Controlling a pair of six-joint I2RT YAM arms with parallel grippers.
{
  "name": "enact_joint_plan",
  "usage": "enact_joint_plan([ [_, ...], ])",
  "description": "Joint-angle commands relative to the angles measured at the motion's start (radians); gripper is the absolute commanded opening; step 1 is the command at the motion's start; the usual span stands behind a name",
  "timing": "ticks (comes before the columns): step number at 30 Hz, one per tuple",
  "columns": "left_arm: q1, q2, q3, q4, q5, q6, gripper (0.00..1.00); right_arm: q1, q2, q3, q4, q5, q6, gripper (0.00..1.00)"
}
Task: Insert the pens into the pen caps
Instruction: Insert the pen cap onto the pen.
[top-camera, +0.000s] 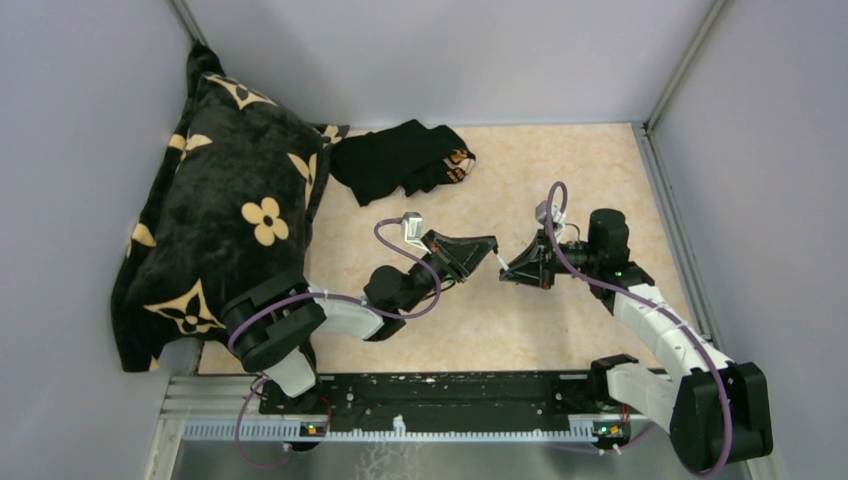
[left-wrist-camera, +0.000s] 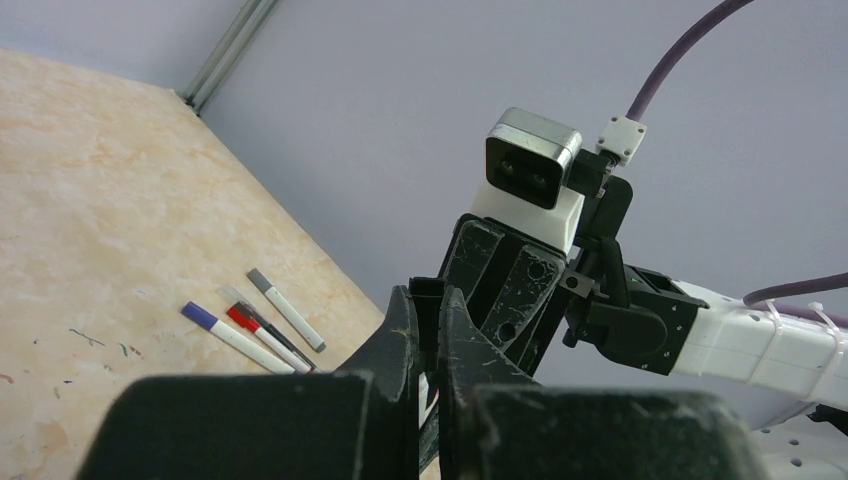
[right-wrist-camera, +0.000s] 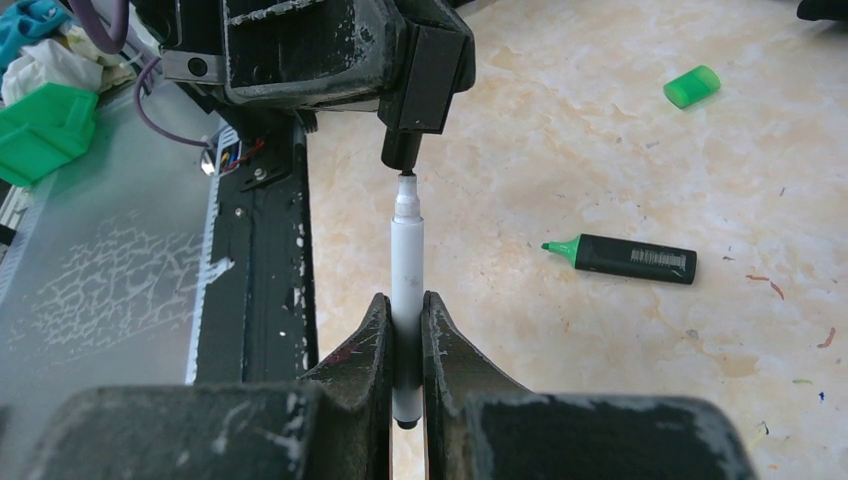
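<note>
My right gripper (right-wrist-camera: 405, 300) is shut on a white-barrelled pen (right-wrist-camera: 407, 260), held tilted up above the table with its dark tip forward. The tip sits at the mouth of a black pen cap (right-wrist-camera: 400, 152). My left gripper (left-wrist-camera: 428, 295) is shut on that cap (left-wrist-camera: 432, 291) and faces the right gripper (top-camera: 505, 270) mid-table. A black-barrelled marker with a bare green tip (right-wrist-camera: 625, 258) lies on the table, and the green cap (right-wrist-camera: 692, 86) lies apart beyond it. Three capped white pens, purple (left-wrist-camera: 235, 338), red (left-wrist-camera: 262, 338) and grey (left-wrist-camera: 287, 309), lie side by side.
A black floral cushion (top-camera: 230, 230) fills the left side of the table. A black cloth (top-camera: 405, 160) lies at the back centre. Grey walls close in the back and sides. Green plastic and clutter (right-wrist-camera: 45, 125) sit beyond the near edge.
</note>
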Motion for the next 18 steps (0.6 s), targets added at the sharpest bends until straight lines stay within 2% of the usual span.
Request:
enact_joint_plan([
  [1, -0.009, 0.010, -0.008, 0.297, 0.000, -0.009, 0.00, 0.006, -0.018, 0.024, 0.053, 0.012, 0.025, 0.00],
  [18, -0.008, 0.003, -0.011, 0.296, -0.018, 0.010, 0.00, 0.005, -0.018, 0.033, 0.024, -0.066, -0.018, 0.00],
])
